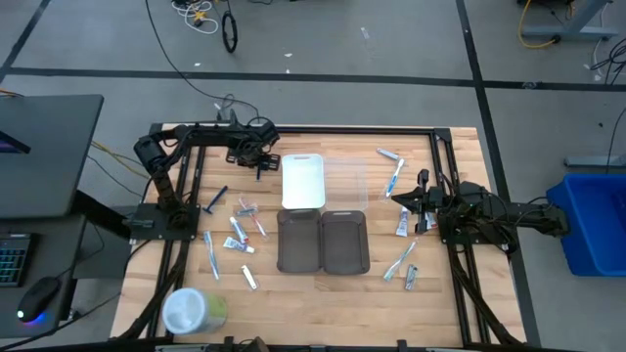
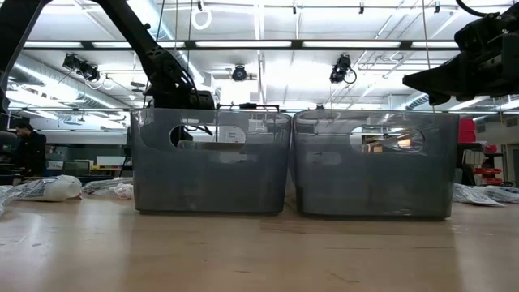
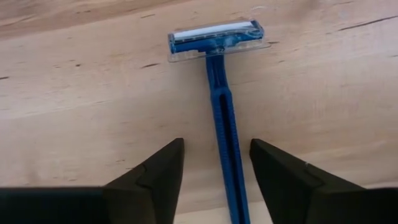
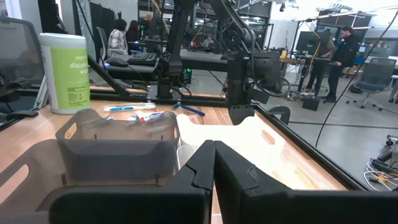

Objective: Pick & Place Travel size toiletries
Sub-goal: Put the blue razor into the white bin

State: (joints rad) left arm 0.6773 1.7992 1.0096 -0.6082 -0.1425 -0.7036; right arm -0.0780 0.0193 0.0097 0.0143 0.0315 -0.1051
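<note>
Robotics lab: workstations, ceiling lights [image 2: 239, 73], cables [image 1: 196, 14].

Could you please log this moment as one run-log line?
left gripper: jaws open astride blue razor handle on table | right gripper: jaws shut, empty, waiting above right table side

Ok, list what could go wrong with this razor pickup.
1. The blue razor lies flat on the wooden table; the left gripper, straddling its thin handle, may slip or scrape wood.
2. Gripped at the handle's end, the head may droop and swing when lifted.
</note>
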